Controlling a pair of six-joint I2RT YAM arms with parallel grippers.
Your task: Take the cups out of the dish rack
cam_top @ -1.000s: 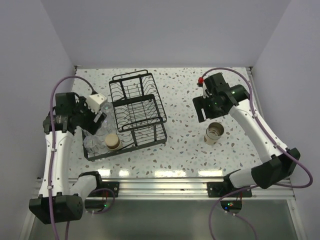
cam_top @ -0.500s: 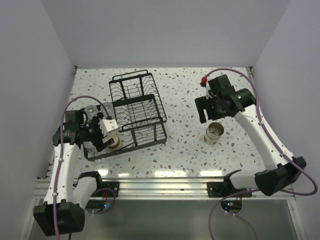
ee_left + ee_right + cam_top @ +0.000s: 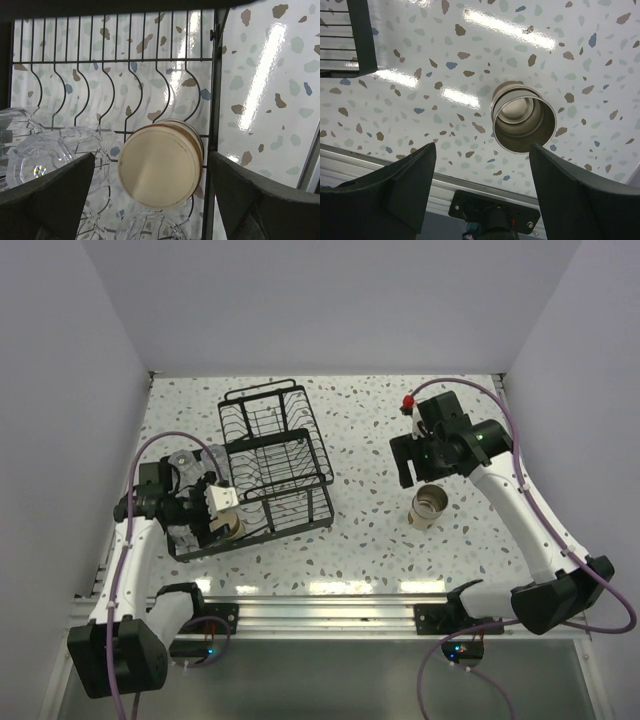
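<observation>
Both spread: left gripper (image 3: 151, 156) over tan cup (image 3: 160, 170) by rack (image 3: 216, 100) edge; right gripper (image 3: 482, 146) over lone cup (image 3: 524, 120).

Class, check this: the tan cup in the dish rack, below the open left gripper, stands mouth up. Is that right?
No. The tan cup in the dish rack, below the open left gripper, stands base up; the left wrist view shows its cream base.

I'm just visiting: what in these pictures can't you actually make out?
- How many clear cups: in the top view the left gripper partly covers them; in the left wrist view its fingers and the frame edge cut them off.
- Inside of the tan cup: its base faces the left wrist camera.
- Most of the dish rack in the right wrist view: cut off at the left edge.
</observation>
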